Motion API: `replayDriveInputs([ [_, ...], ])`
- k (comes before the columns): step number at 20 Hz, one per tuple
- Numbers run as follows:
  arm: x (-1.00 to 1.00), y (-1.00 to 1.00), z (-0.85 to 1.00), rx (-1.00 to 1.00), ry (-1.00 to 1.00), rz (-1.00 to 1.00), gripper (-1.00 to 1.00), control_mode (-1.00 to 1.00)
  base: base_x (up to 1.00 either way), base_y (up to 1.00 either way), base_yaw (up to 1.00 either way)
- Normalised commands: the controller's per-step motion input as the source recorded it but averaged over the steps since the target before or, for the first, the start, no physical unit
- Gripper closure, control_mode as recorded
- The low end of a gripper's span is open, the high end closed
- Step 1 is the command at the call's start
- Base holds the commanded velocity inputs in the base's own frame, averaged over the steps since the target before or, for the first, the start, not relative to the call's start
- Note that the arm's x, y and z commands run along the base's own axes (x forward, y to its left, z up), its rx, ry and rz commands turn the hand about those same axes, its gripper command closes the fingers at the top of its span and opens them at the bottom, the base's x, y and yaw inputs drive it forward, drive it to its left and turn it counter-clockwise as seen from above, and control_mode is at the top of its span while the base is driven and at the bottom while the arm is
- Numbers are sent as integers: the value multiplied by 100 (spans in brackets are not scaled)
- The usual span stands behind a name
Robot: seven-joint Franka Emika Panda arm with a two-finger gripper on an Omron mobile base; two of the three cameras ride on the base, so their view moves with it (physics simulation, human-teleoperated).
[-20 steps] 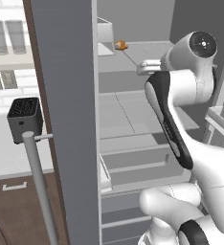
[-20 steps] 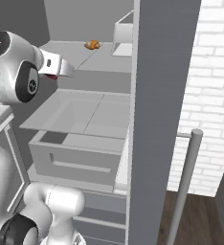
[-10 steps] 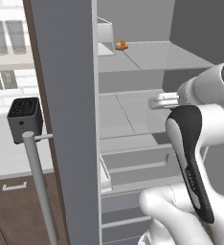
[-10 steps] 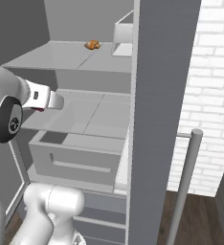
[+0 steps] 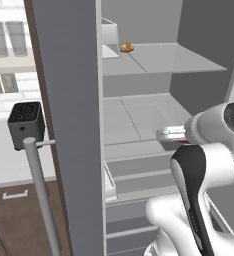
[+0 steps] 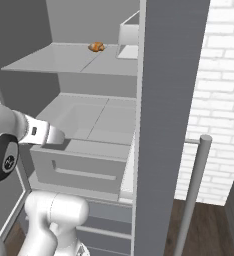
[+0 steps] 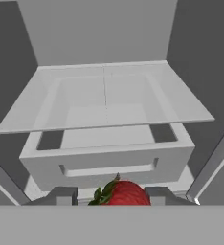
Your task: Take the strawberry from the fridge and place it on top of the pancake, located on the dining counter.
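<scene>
You have the fridge (image 5: 69,100) open in front of you: a tall slab of flat matte grey, its door edge standing as a broad vertical band in both base views, with a slim round metal handle (image 5: 39,195) running down beside it. Inside, the walls are pale grey and smooth. An upper shelf (image 5: 164,57) is a thin flat sheet; on it lies a small orange-tan food item (image 5: 126,47), rounded and a little flat, next to a clear square-cornered bin (image 5: 110,37). Below sits a second thin shelf (image 7: 104,95), and under that a boxy drawer (image 7: 106,160) with a long recessed slot grip across its front.

Outside the fridge, on the left of the left base view, a dark cube-shaped toaster (image 5: 25,122) with a grilled top stands on a pale counter (image 5: 14,155) over brown wood cabinets. The right base view shows a white brick wall (image 6: 224,100).

The gripper (image 7: 114,195) sits in front of the drawer, jaws narrowed on the strawberry (image 7: 126,194): glossy red, rounded, with green leaves at its left side, held between the two dark fingertips (image 7: 61,195).
</scene>
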Motion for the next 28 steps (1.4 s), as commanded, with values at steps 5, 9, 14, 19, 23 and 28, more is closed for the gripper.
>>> replayDriveInputs([
  [5,2,0,-19,2,3,0,100,-100,0,0,0],
  [9,0,-1,-4,0,1,0,100,-100,0,0,0],
  [14,0,0,0,0,0,0,100,-100,0,0,0],
  [19,-24,0,-1,0,0,0,100,100,-40,0,-5],
  [23,0,0,0,0,0,0,100,100,-100,3,-20],
  [28,0,0,0,0,0,0,100,100,-99,2,-38],
])
